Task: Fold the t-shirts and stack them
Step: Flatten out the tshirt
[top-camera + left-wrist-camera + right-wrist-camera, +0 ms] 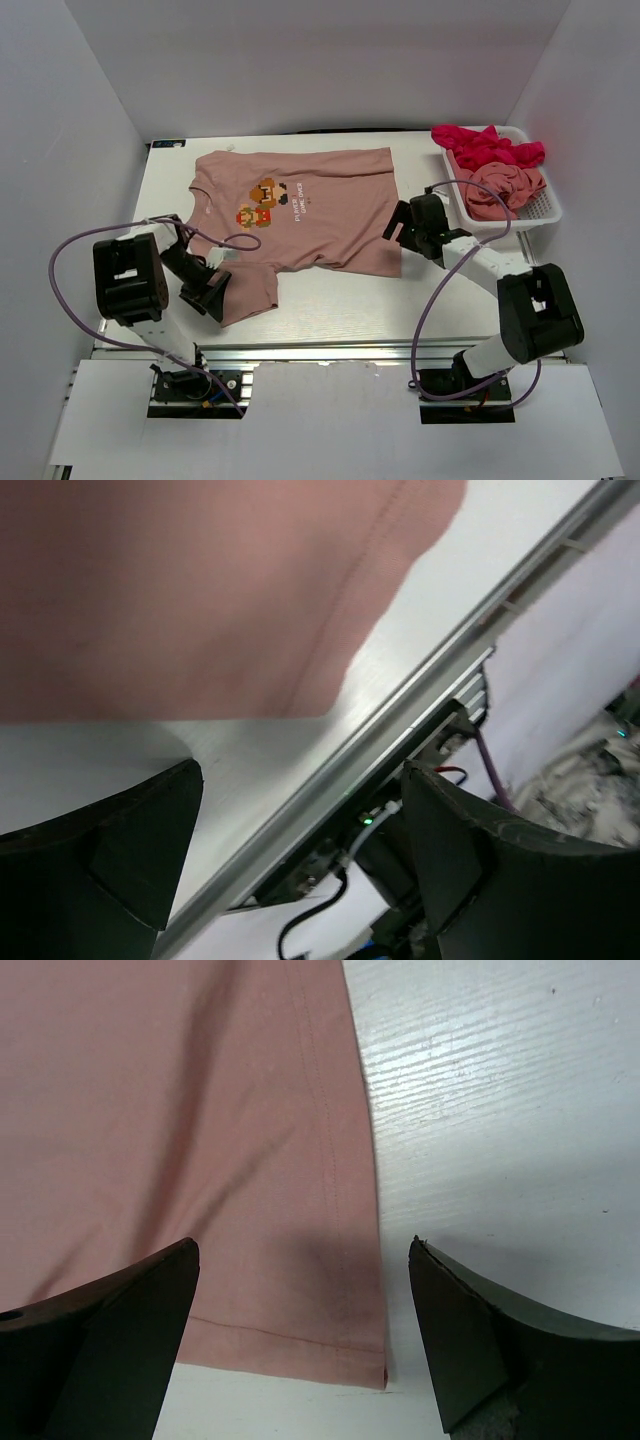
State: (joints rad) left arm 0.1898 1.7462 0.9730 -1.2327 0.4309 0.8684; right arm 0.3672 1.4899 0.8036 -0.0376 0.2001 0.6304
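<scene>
Along the near edge of the table (330, 305) at 6 o'clock runs a metal rail (330, 348). Between this rail and the cloth there is a bare white strip, widest in the middle and toward 4 o'clock.

At 8 o'clock the left gripper (212, 298) stands with its claw wide and holds nothing. It is above the table top, just beside the near sleeve (250, 288) of the printed t-shirt (330, 215).

This salmon-pink shirt lies flat and face up in the middle of the table. Its long axis goes from 9 to 3 o'clock, with the neck toward 9 and the hem toward 3. The far side of the shirt is near the far edge of the table, so little room is left there.

At 3 o'clock the right gripper (396, 228), also wide and holding nothing, is over the near hem corner (370, 1360), where bare table begins.

At 2 o'clock, in the far corner, stands the white basket (545, 215), apart from the hem. Inside are a crumpled pink shirt (505, 185) and a magenta shirt (485, 148) which hangs over the far rim. White walls (60, 150) close three sides of the table.
</scene>
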